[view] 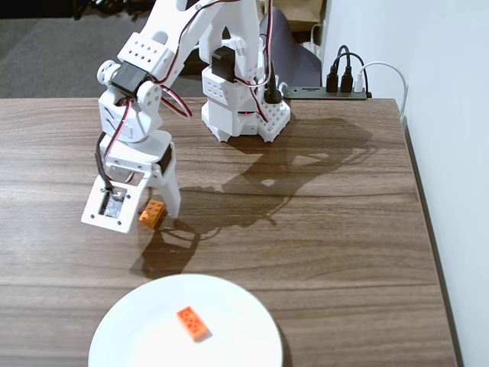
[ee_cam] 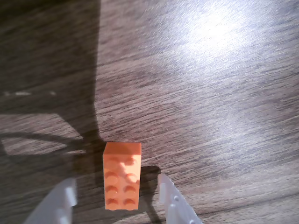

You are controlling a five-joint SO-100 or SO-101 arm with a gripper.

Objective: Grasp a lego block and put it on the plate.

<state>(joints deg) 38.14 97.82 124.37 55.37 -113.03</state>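
In the fixed view, the white tool (view: pixel 149 210) hangs over the small light-orange studded plastic brick (view: pixel 152 213) on the dark wooden table (view: pixel 328 229); a deeper red-orange brick (view: pixel 193 323) lies on the round white plate (view: pixel 153 321). In the wrist view, the brick (ee_cam: pixel 122 175) sits between the spread, non-touching fingers (ee_cam: pixel 175 200).

bright overhead light | hard shadows | wrist view glare, soft
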